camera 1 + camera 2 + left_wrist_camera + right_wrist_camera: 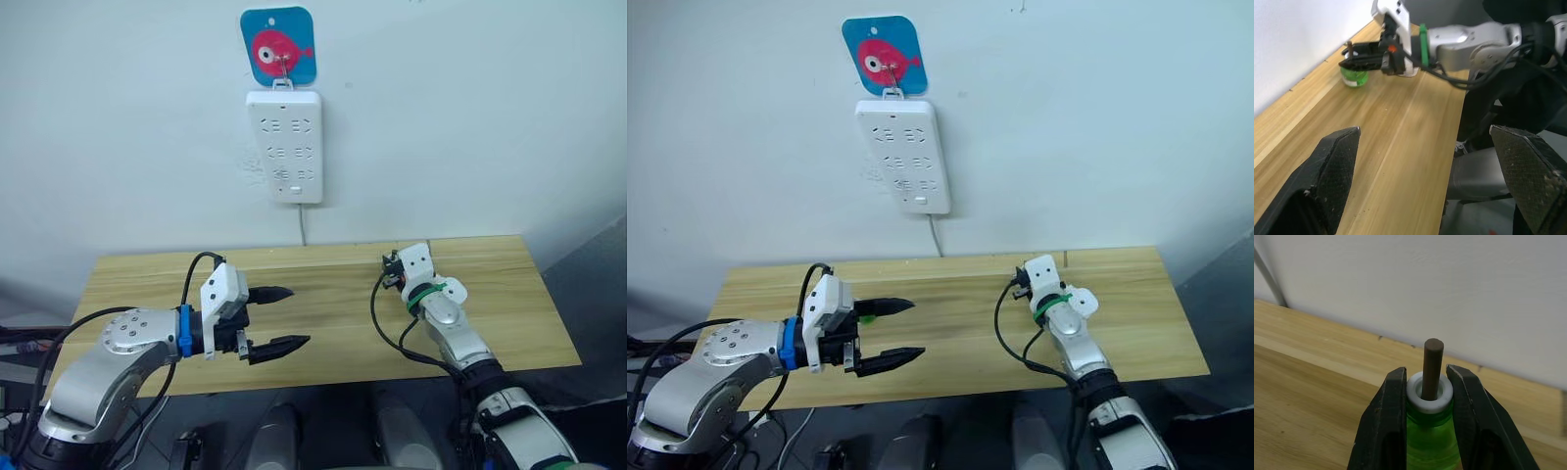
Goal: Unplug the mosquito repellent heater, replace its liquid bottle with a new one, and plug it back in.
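A green liquid bottle (1431, 440) with a white collar and a brown wick stands upright near the back of the wooden table (333, 313). My right gripper (1425, 377) is shut on its neck, one black finger on each side. In the left wrist view the bottle (1354, 77) shows under the right gripper's fingers (1364, 59). My left gripper (297, 315) hovers open over the table's left half, pointing toward the right arm, with nothing between its fingers. The mosquito repellent heater is mostly hidden behind my left gripper.
A long white power strip (284, 147) hangs on the wall above the table from a blue fish hook (279, 44), with nothing plugged into it. Its cable (302, 225) drops behind the table. Bare wood lies between the two grippers.
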You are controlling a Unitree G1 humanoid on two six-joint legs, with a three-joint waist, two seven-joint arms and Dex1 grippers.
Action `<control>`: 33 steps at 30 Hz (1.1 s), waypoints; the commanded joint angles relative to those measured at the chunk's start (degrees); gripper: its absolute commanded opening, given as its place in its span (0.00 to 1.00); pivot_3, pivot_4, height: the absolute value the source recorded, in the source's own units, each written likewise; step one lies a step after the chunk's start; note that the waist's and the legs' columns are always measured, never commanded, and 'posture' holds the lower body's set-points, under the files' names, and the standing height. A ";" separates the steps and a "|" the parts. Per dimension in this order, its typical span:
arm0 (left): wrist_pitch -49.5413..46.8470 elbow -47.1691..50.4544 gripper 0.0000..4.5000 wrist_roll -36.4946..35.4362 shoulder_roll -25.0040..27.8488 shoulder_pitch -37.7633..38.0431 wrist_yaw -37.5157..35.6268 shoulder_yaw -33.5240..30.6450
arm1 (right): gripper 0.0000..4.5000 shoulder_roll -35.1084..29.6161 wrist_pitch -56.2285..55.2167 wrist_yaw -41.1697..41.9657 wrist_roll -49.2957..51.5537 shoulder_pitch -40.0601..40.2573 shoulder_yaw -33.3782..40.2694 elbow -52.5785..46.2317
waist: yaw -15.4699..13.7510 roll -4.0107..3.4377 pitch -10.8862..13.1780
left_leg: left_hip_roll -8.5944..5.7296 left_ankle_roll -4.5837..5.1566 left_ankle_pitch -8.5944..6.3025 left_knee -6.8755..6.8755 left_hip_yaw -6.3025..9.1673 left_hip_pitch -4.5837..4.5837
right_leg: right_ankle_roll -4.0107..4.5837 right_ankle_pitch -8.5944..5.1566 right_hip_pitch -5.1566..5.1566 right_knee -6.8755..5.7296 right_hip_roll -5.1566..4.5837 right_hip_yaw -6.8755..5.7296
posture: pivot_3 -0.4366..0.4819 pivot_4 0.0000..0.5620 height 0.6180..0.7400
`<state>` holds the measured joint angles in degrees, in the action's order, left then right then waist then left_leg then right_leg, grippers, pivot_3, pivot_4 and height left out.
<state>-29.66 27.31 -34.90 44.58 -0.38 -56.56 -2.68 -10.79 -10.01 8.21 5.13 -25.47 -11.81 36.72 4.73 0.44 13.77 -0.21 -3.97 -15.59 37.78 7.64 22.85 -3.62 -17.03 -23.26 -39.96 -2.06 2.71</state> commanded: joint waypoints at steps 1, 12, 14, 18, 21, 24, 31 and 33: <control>0.57 2.22 1.00 -0.54 0.43 0.24 -0.29 -1.10 | 0.19 0.96 -3.47 0.77 -0.67 -1.74 3.00 3.16 | -0.02 -0.02 0.01 | 0.00 0.00 0.00 0.00 0.00 0.00 | 0.00 0.00 0.01 0.00 0.00 0.00 | 0.49 0.46 0.95; -0.26 2.52 1.00 -0.34 -1.79 -2.15 2.66 0.00 | 0.89 1.07 -4.12 3.38 -0.24 1.43 7.47 -2.55 | -0.04 -0.03 0.03 | -0.01 0.00 0.00 0.00 0.02 -0.02 | 0.00 0.00 0.03 -0.01 0.00 0.00 | 0.46 0.45 0.95; 0.24 2.47 1.00 0.53 -2.78 -1.71 4.99 -0.99 | 0.99 0.09 -0.56 6.46 1.70 4.10 7.64 -10.80 | -0.05 -0.03 0.03 | -0.01 0.00 0.00 0.00 0.00 -0.01 | 0.00 0.00 0.03 0.00 -0.01 0.02 | 0.46 0.44 0.95; 0.56 3.29 1.00 2.20 -4.58 2.65 10.48 -4.61 | 0.99 -5.82 12.12 17.23 6.38 9.59 4.63 -32.27 | -0.04 -0.04 0.04 | 0.01 0.01 0.00 -0.01 0.05 0.00 | 0.00 0.00 0.03 0.02 -0.02 0.01 | 0.46 0.43 0.95; 0.07 3.91 1.00 2.31 -7.15 7.56 15.13 -7.73 | 0.99 -12.68 20.76 26.15 9.80 10.20 2.65 -44.35 | 0.01 -0.05 0.04 | 0.01 0.01 -0.01 -0.02 0.04 -0.02 | 0.00 0.00 0.03 0.03 -0.04 0.02 | 0.46 0.42 0.95; 3.95 3.63 1.00 4.21 -11.45 17.18 18.93 -12.82 | 0.99 -21.78 24.62 39.14 12.72 6.62 -0.22 -53.63 | -0.13 -0.25 0.18 | 0.03 0.01 0.00 -0.01 0.14 -0.03 | 0.00 0.00 0.08 0.03 -0.01 -0.11 | 0.47 0.41 0.95; 12.41 0.34 1.00 7.77 -19.07 31.41 20.99 -17.62 | 0.99 -29.36 33.18 50.35 16.89 -0.70 -1.49 -57.63 | -1.73 -0.09 0.19 | 0.01 0.02 -0.02 -0.04 0.10 0.03 | 0.02 0.02 0.12 0.36 -0.14 -0.13 | 0.50 0.38 0.95; 13.20 -1.08 1.00 8.56 -19.08 33.39 20.51 -17.88 | 0.99 -30.23 33.22 52.10 15.63 -2.53 -2.20 -56.57 | -2.37 -0.09 0.19 | -0.03 0.02 -0.02 -0.02 0.06 0.04 | 0.02 0.02 0.16 0.48 -0.16 -0.10 | 0.51 0.38 0.95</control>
<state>-18.29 26.57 -27.36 25.56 32.25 -35.75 -19.23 -40.44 23.04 58.38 20.78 -26.75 -14.03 -19.26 2.36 0.35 13.96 -0.26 -3.95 -15.61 37.77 7.68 22.90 -3.60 -17.01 -23.08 -39.41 -2.23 2.62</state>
